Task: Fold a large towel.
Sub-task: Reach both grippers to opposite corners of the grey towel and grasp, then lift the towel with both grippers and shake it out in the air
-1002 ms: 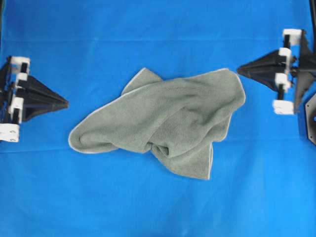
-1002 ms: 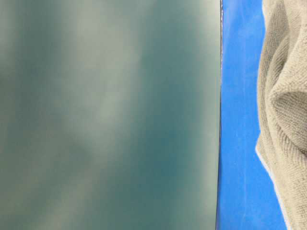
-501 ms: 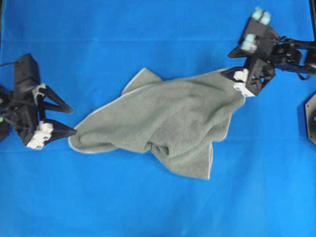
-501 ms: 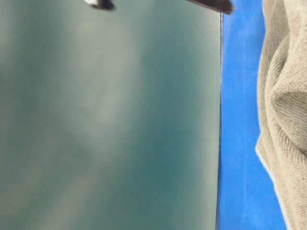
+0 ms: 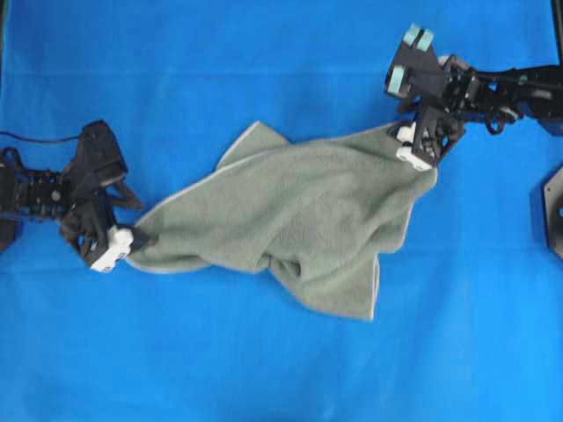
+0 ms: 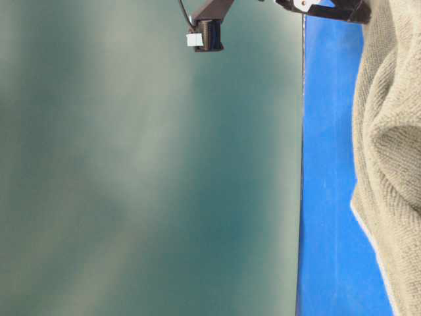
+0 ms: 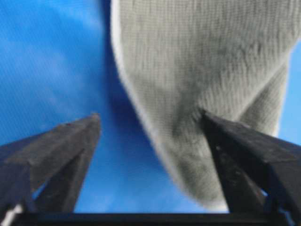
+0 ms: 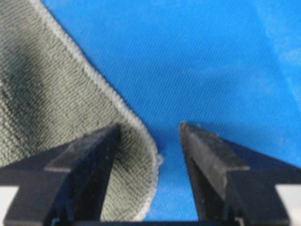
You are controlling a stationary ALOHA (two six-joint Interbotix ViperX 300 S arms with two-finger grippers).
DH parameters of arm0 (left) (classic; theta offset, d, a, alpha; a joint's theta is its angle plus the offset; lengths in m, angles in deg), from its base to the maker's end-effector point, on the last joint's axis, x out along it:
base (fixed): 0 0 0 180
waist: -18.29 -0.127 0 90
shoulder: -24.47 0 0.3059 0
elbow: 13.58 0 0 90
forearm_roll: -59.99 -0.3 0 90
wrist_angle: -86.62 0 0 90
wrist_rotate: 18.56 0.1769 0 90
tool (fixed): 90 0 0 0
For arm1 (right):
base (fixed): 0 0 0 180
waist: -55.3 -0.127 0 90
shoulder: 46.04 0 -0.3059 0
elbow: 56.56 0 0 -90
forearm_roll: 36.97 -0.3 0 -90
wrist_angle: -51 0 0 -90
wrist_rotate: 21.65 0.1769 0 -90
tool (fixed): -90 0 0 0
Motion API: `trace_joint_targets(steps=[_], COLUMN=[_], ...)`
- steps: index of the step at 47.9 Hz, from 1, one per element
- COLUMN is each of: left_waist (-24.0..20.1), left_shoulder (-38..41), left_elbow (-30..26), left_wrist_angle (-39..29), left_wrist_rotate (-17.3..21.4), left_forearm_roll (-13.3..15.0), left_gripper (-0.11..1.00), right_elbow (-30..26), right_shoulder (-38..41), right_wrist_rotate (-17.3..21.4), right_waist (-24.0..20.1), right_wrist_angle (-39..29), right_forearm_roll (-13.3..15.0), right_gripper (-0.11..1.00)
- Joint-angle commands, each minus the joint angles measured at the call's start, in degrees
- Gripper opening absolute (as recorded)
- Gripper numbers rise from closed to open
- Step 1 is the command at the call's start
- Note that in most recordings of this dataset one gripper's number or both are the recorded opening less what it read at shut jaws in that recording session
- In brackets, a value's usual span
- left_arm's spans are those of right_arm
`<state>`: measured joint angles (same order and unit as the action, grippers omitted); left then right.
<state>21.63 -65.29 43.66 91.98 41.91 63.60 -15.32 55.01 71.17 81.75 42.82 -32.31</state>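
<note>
Bright blue sheet (image 5: 264,369) covers the whole work surface, and in the overhead view the large towel (image 5: 290,224) lies crumpled across its middle, one rounded end pointing left and a broader corner reaching up to the right. At that left end sits the left gripper (image 5: 132,236), jaws spread, and at the upper right corner sits the right gripper (image 5: 420,149), also spread

From table level the towel (image 6: 388,164) fills the right edge as a bunched fold on the blue, with part of an arm at the top; most of this view is a blurred grey-green background

Seen from the left wrist, both fingers (image 7: 61,155) stand wide apart with the towel's rounded tip (image 7: 197,94) lying between them, nearer the right one and not yet clamped

Seen from the right wrist, the pale stitched hem (image 8: 117,108) curls down between the open fingers (image 8: 211,160), closest to the left one

Judging from this, the step is to seize both ends so the cloth can be spread. Each gripper should probably slide further on before closing, so the hem sits deep and only one layer is caught
</note>
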Motion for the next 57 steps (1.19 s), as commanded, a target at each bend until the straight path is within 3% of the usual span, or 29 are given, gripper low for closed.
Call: trace_joint_targets(steps=[1,5,7,14,20,29,37,44,57], left_waist=[-0.7,-1.0,-1.0,-1.1,-2.9,-7.5,-10.5,-12.0,-15.7], left_shoulder=[0.4,0.4,0.4,-1.1,-4.7,-14.6,-23.7,-28.7,-30.5], left_elbow=[-0.6,-1.0,-1.4,-3.6,-5.5,-10.2,-16.0,-20.4,-24.2], left_wrist_angle=[-1.1,-4.3,-6.8,-16.1,-21.4,-30.2,-33.0,-31.4,-19.8], left_wrist_rotate=[-0.1,0.1,0.4,1.1,1.7,4.5,9.9,17.2,31.0], left_forearm_roll=[0.0,0.0,-0.2,-1.6,-1.8,-1.8,-2.2,-2.5,-2.5], left_gripper=[0.85,0.81,0.74,0.34,0.02,0.01,0.00,0.01,0.00], right_elbow=[-0.5,-0.6,-0.8,-2.1,-3.3,-4.5,-4.7,-4.5,-4.7], right_shoulder=[0.8,0.7,0.7,-0.3,-3.6,-13.4,-23.5,-32.5,-46.1], right_wrist_rotate=[-0.2,-0.5,-0.5,-0.6,-0.6,-0.7,-0.6,-0.5,0.0], right_waist=[0.1,-0.1,-0.1,-0.2,-0.2,-0.1,-0.1,-0.1,-2.5], right_wrist_angle=[-0.5,-0.7,-1.1,-4.0,-6.7,-9.5,-10.5,-10.2,-9.5], right_forearm_roll=[0.4,0.4,0.4,0.4,0.4,0.5,0.7,0.7,0.3], right_gripper=[0.59,0.52,0.40,0.03,0.03,0.03,0.03,0.03,0.03])
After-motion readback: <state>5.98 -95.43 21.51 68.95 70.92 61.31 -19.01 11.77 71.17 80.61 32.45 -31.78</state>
